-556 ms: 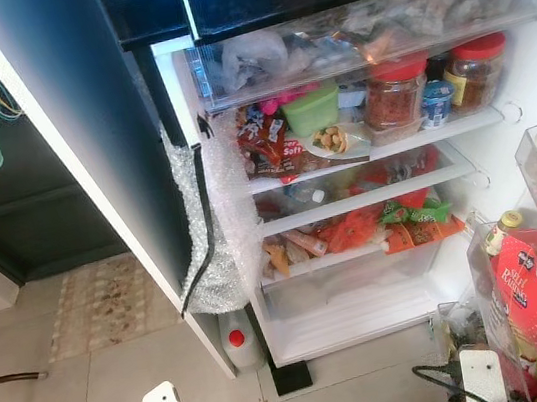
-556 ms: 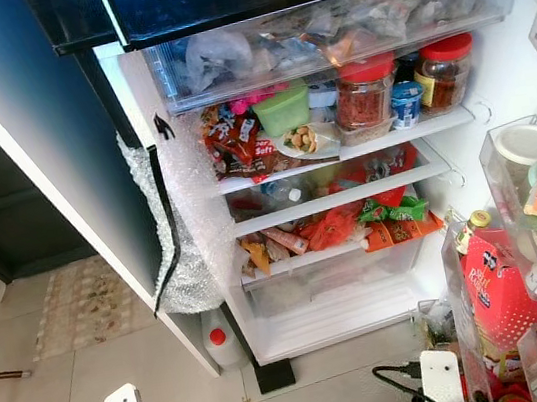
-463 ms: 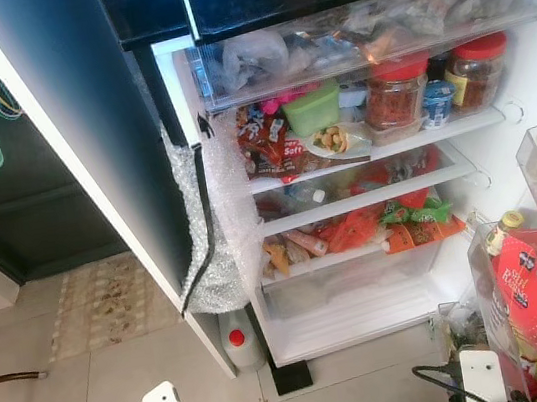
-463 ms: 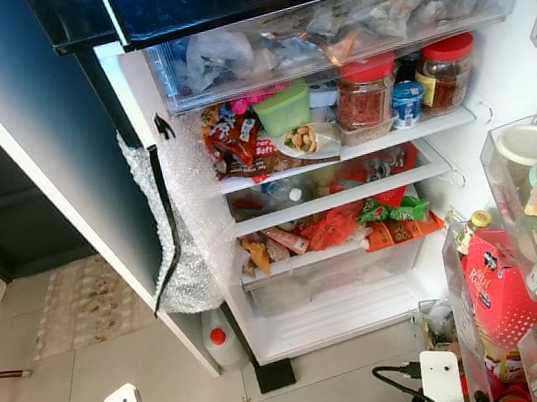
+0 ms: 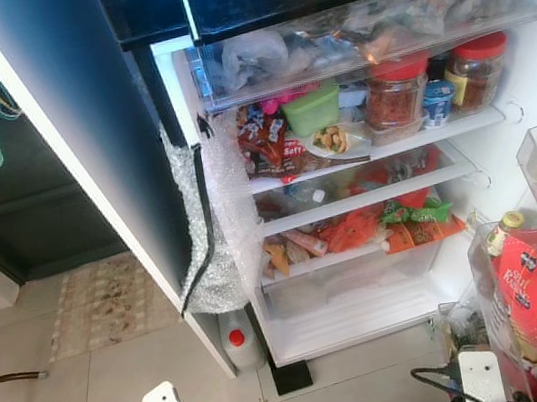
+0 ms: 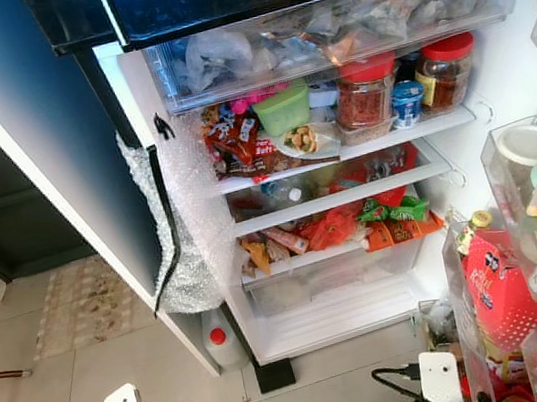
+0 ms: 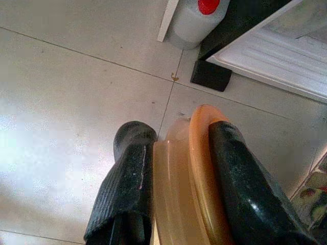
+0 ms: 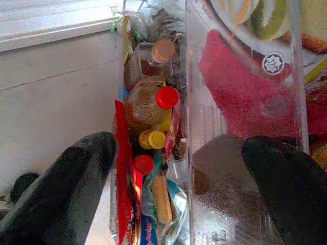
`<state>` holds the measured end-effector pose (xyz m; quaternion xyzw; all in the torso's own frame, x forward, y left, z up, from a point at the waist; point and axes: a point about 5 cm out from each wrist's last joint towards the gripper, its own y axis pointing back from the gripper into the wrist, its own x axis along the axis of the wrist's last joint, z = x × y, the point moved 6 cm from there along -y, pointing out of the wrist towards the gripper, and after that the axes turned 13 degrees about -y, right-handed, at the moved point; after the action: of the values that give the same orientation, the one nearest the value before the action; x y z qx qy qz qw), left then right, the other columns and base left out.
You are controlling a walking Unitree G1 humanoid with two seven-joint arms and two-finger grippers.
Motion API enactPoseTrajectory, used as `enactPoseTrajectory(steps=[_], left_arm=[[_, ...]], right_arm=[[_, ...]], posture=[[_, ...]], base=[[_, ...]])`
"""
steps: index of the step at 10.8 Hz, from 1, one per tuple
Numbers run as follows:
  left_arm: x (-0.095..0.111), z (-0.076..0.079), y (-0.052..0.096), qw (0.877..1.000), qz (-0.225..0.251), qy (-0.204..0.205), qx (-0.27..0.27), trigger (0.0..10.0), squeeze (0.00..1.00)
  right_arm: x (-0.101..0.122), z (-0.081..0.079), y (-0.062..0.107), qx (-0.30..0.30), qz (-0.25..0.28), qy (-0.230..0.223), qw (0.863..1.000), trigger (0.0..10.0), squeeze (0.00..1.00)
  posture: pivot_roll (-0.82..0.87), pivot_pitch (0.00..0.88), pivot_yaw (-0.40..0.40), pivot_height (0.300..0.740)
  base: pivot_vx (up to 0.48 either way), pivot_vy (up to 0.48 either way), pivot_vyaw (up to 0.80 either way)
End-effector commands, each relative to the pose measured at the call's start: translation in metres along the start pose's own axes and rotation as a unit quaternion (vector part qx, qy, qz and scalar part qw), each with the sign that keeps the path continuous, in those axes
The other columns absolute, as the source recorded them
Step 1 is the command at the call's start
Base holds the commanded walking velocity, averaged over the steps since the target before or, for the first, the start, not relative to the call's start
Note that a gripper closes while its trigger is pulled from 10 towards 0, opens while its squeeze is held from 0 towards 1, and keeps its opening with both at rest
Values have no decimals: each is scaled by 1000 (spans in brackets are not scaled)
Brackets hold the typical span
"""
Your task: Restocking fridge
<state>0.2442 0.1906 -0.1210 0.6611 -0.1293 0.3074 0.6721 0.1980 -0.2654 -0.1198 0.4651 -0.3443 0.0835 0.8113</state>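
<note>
Two ribbed black fingers of the left gripper clamp a round orange-lidded translucent container; right gripper fingers apart.

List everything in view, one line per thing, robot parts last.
Fridge: one, white inside, open ahead.
Clear drawer: one, top, bagged food.
Red-lidded jars: two, upper shelf.
Green tub: one, upper shelf.
Red carton: one, door bin at right.
Red-capped jug: one, white, floor by fridge.
Rug: one, patterned, floor at left.
Left end effector: shut on orange-lidded container.
Right end effector: open, near door bin.
</note>
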Motion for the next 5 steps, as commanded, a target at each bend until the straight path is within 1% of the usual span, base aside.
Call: enactPoseTrajectory(steps=[1,5], left_arm=[[-3,-5,0,1000,-8,0,5,10000,0],[-3,-5,0,1000,-9,0,5,10000,0]], right_arm=[[3,2,0,-13,4,3,1000,10000,0],[1,6,1,-39,0,4,999,10000,0]], posture=[[-131,19,54,740],[-133,20,54,740]], base=[[0,0,0],[0,0,0]])
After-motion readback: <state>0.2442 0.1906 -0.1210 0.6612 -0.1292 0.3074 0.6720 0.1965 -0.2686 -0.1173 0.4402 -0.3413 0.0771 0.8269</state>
